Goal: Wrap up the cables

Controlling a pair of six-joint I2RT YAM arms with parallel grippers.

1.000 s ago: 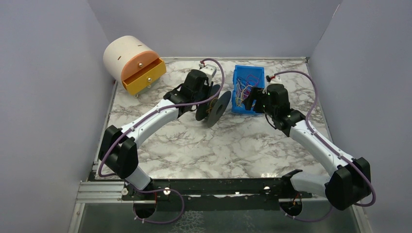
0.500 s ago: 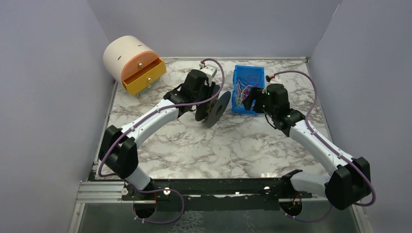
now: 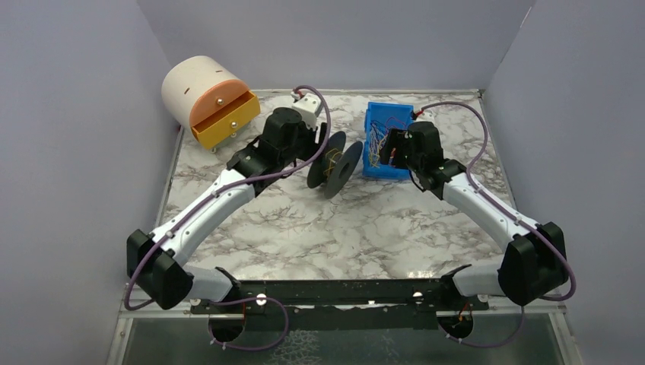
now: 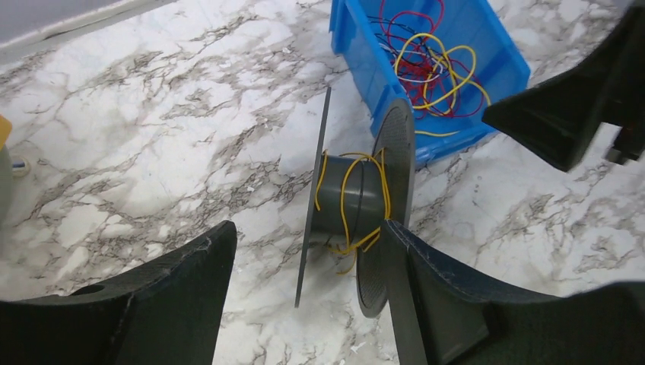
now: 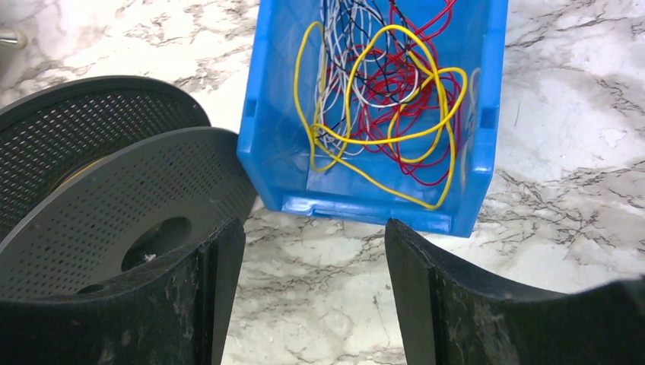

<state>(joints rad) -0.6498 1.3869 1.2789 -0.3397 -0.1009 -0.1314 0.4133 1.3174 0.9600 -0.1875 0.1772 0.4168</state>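
A dark grey spool [image 3: 335, 169] stands on edge on the marble table, left of the blue bin [image 3: 370, 152]. A thin yellow cable [image 4: 346, 182] runs in a few turns round its hub, with a loose end hanging below. My left gripper [image 3: 318, 152] is open just left of the spool and holds nothing. In the left wrist view its right finger [image 4: 426, 281] is close to the spool's near flange [image 4: 395, 175]. Tangled yellow, red, white and black cables [image 5: 380, 99] lie in the bin [image 5: 266, 129]. My right gripper [image 5: 313, 224] is open and empty over the table by the bin's near end.
A cream round cabinet with its yellow drawer [image 3: 224, 118] pulled open stands at the back left. Grey walls close in three sides. The right arm's dark finger [image 4: 578, 99] shows beside the bin [image 4: 365, 68] in the left wrist view.
My left gripper has opened, let go of the spool and drawn back to the left. The right gripper has shifted slightly left and toward the bin.
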